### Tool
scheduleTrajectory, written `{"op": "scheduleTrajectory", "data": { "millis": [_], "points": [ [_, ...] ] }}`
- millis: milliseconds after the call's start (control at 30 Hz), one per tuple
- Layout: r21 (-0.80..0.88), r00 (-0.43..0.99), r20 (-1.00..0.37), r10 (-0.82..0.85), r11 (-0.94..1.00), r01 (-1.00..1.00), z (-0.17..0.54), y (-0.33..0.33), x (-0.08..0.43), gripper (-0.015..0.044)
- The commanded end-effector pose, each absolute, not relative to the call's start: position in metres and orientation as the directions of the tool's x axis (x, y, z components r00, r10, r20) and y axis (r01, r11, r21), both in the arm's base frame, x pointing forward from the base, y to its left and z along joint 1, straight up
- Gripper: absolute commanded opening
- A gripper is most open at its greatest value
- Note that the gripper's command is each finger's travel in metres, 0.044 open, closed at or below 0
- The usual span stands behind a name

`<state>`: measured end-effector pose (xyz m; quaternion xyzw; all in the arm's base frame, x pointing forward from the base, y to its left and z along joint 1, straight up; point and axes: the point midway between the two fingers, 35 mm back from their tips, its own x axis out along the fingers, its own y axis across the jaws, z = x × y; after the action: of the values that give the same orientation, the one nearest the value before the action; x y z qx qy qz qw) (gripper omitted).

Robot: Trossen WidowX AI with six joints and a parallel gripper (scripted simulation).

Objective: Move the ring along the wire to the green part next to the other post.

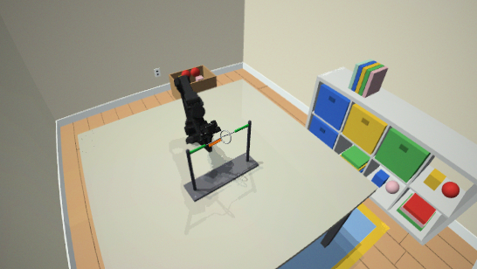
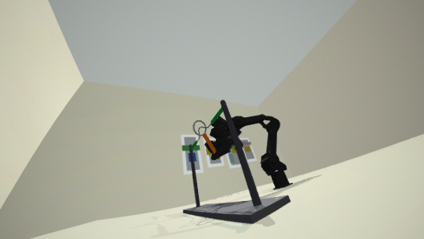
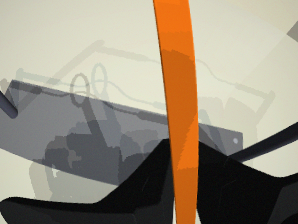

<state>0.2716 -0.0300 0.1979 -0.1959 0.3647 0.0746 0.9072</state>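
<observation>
Nearby, a wooden box (image 1: pixel 205 81) holds red balls (image 1: pixel 195 72).

Orange handle (image 1: pixel 215 142) (image 2: pixel 210 143) (image 3: pixel 181 90); grey ring (image 1: pixel 221 140) (image 2: pixel 194 126); black tool (image 1: pixel 210 148) (image 2: pixel 213 154) (image 3: pixel 176 145); green wire ends.

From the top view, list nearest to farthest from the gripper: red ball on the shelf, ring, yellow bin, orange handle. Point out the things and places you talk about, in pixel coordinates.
1. Orange handle (image 1: pixel 216 142) (image 2: pixel 209 143) (image 3: pixel 180 95): in the gripper (image 1: pixel 210 146) (image 2: pixel 213 150) (image 3: pixel 176 145)
2. Ring (image 1: pixel 231 138) (image 2: pixel 193 127): at the handle's end
3. Yellow bin (image 1: pixel 364 131): picture right
4. Red ball (image 1: pixel 450 189): farther right
</observation>
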Motion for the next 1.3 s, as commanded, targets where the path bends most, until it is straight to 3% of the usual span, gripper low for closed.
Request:
{"op": "scheduleTrajectory", "data": {
  "millis": [0,267,567,900,1267],
  "points": [
    [-0.372,0.733,-0.68,-0.011,0.867,-0.332,0.2,-0.037,0.275,-0.015],
    [-0.473,0.749,-0.662,-0.019,0.786,-0.398,0.203,-0.046,0.278,-0.015],
    [-0.467,0.755,-0.656,-0.01,0.791,-0.395,0.198,-0.041,0.273,-0.015],
    [-0.352,0.762,-0.647,0.019,0.879,-0.321,0.183,-0.016,0.263,-0.015],
    [-0.187,0.848,-0.523,0.084,0.959,-0.211,0.162,0.02,0.271,-0.015]
  ]
}}
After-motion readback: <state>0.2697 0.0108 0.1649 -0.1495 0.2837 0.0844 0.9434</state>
